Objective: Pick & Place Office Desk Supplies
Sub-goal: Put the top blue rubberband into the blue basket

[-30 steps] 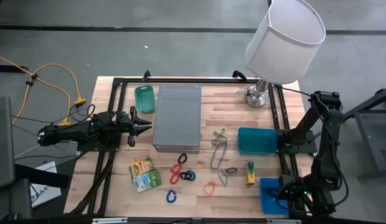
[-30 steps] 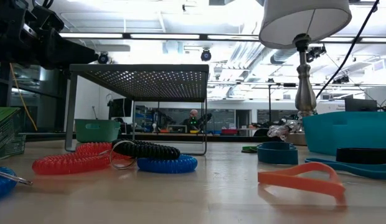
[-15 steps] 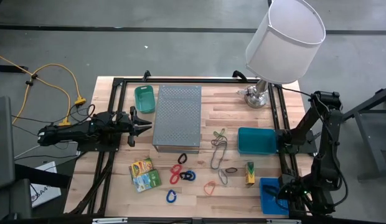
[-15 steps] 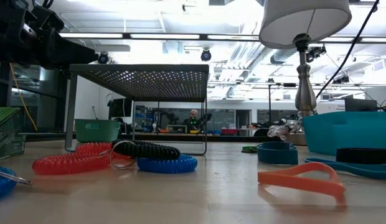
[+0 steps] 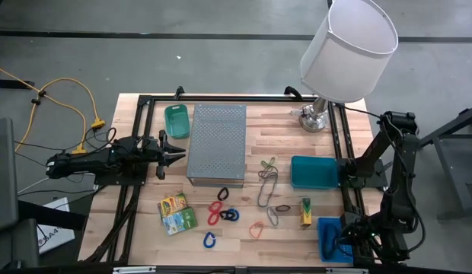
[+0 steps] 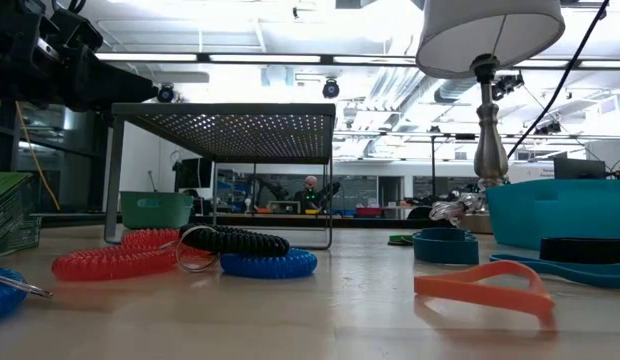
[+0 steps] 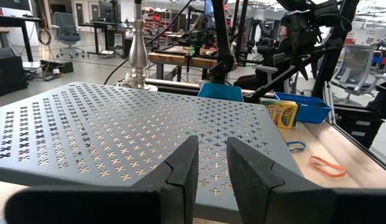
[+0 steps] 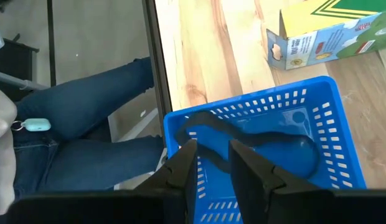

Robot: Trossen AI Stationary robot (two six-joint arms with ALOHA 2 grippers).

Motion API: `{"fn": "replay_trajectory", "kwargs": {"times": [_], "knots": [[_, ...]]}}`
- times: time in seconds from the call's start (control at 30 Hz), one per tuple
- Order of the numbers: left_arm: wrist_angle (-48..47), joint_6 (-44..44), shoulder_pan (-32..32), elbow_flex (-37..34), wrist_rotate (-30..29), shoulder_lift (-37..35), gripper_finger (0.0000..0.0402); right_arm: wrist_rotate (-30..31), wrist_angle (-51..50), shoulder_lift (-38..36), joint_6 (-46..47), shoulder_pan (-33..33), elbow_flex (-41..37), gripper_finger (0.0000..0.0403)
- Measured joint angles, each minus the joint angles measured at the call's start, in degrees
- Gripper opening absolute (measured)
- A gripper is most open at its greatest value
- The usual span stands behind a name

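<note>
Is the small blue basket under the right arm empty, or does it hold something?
Not empty. In the right wrist view, a dark rubber band lies inside the blue basket, below the right gripper.

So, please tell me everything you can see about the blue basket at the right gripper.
The blue basket is a small rectangular tray that looks like plastic, with rows of slots in its walls. It sits flat at the table's near right corner, by the black frame. A dark rubber band lies looped on its floor. The right gripper hangs just above it, jaws slightly apart, touching neither as far as I can see. A printed box lies beside it on the wood, apart.
</note>
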Motion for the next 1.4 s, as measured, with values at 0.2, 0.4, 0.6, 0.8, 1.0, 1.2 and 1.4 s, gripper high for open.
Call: {"fn": "replay_trajectory", "kwargs": {"times": [0.2, 0.4, 0.6, 0.8, 1.0, 1.2, 1.4], "knots": [[0.01, 0.00, 0.00, 0.00, 0.00, 0.02, 0.0079, 0.32, 0.02, 0.00, -0.04, 0.00, 0.00, 0.0079], [0.00, 0.00, 0.00, 0.00, 0.00, 0.01, 0.0079, 4.67, -0.23, 0.02, -1.99, -0.67, 0.00, 0.0079], [0.02, -0.02, -0.02, 0.00, -0.02, 0.00, 0.0079, 6.08, -0.71, 0.02, -11.31, -6.31, 0.00, 0.0080], [0.01, -0.01, -0.02, 0.00, 0.00, 0.01, 0.0079, 4.94, 1.11, 0.02, -27.45, -15.35, 0.00, 0.0080], [0.02, 0.00, -0.02, 0.00, 0.00, 0.01, 0.0079, 1.36, 6.68, 0.02, -46.32, -25.81, -0.02, 0.0080], [0.00, 0.00, -0.01, 0.00, -0.02, 0.01, 0.0079, -3.57, 13.13, 0.00, -63.24, -37.18, -0.01, 0.0080], [0.01, 0.00, -0.01, 0.00, -0.01, 0.01, 0.0079, -11.61, 17.08, -0.02, -73.52, -49.36, -0.02, 0.0080]]}}
